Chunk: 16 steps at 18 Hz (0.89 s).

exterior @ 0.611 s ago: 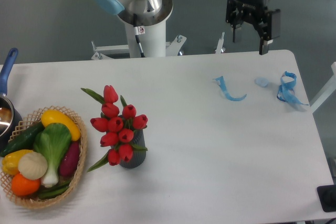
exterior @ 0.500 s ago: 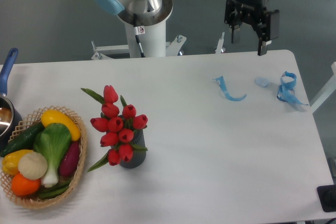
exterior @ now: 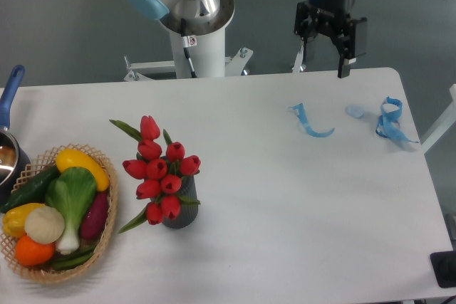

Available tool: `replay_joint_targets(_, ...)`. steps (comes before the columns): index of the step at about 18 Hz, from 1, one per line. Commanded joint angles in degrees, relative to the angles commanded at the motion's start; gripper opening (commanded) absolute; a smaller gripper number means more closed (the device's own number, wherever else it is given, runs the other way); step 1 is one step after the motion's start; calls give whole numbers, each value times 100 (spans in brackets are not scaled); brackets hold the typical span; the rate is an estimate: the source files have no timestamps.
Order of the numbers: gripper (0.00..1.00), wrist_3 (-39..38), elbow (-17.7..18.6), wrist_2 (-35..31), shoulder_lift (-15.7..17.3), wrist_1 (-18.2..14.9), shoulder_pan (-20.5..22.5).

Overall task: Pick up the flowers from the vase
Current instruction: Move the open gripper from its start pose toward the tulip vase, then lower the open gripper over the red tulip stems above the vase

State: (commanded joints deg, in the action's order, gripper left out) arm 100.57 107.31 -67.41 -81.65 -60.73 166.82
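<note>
Flowers (exterior: 161, 171) sit in the vase (exterior: 181, 211) near the surface's front-left, just beside the wicker basket (exterior: 107, 227) at the left edge. Gripper (exterior: 324, 58) hangs over the far edge, well apart from them, fingers apart and empty. Risks: vase looks light, could lift or tip with the stems; a grasp on the buds could slip; leaves may snag the basket.

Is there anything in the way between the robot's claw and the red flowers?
Nothing visible is. The gripper hangs open above the table's far edge, and the flowers stand in the vase toward the near left. Only bare tabletop lies between them. The blue ribbon scraps lie off to the right of that path.
</note>
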Motion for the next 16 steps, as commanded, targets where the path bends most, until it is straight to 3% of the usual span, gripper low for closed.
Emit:
replay_joint_targets(7,100,-870,510,676,-35,-26,-298)
replay_joint_targets(16,100,-2058,581,1942,-527,26,-922)
